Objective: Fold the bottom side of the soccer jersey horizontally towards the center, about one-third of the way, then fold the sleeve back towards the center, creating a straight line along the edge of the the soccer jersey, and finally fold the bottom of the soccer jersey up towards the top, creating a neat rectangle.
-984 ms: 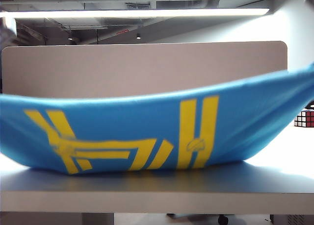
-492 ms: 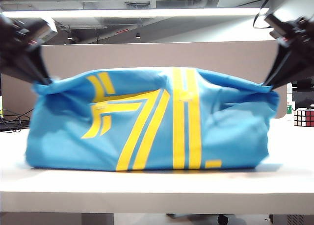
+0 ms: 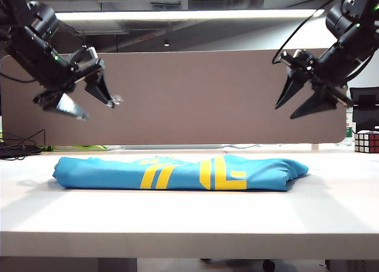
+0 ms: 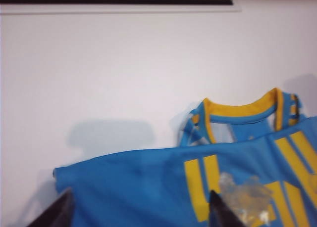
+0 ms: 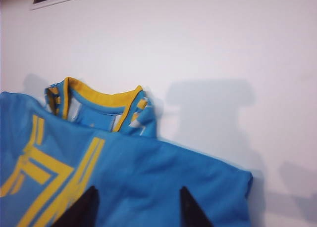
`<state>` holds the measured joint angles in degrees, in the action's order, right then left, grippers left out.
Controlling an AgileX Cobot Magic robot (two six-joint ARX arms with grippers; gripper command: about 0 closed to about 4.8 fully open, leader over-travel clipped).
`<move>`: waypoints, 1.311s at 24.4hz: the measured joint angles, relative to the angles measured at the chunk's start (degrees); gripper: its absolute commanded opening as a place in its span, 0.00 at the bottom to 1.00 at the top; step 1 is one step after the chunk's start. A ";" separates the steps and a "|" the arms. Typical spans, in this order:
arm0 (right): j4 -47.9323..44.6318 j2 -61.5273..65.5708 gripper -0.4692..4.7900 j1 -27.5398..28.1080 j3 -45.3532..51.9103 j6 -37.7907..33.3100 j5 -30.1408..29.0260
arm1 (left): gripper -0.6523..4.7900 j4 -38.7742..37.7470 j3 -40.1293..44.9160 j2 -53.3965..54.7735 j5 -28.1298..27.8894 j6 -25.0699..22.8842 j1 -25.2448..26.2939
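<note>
Soccer jersey (image 3: 177,173) lies folded flat on the worktop (image 3: 189,216), both left gripper (image 3: 89,100) and right gripper (image 3: 299,100) raised above its ends, jaws open and empty; best to retreat straight up, avoiding snagging the fold.

Quick count: one jersey (image 3: 177,172) folded flat on one table (image 3: 189,216), two grippers, left (image 3: 89,100) and right (image 3: 305,103), both hanging up in the air with jaws apart and nothing in them, one Rubik's cube (image 3: 367,142) at the table's far right edge, and one board (image 3: 189,97) behind.
</note>
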<state>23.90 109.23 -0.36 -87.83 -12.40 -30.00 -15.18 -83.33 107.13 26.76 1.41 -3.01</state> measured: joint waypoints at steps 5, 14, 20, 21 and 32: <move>5.07 -4.83 0.51 0.98 -0.24 2.82 -1.36 | 0.54 -3.04 0.04 -3.21 0.17 0.13 0.28; 6.88 -31.04 0.13 0.61 15.39 8.17 1.05 | 0.11 -8.04 14.01 -25.38 2.27 -2.51 1.05; 3.45 -49.94 0.12 0.61 28.74 9.07 3.37 | 0.11 -7.78 27.06 -41.68 -0.48 -2.89 0.85; 3.61 -53.13 0.12 0.61 31.52 9.16 3.45 | 0.11 -7.41 29.68 -44.48 -1.25 -2.93 0.85; -5.95 -81.11 0.09 0.57 62.51 9.31 5.97 | 0.11 2.86 60.50 -78.29 -6.43 7.87 0.85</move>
<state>17.96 28.12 0.21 -25.32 -3.09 -24.03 -12.32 -22.83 28.84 20.34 9.28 -2.15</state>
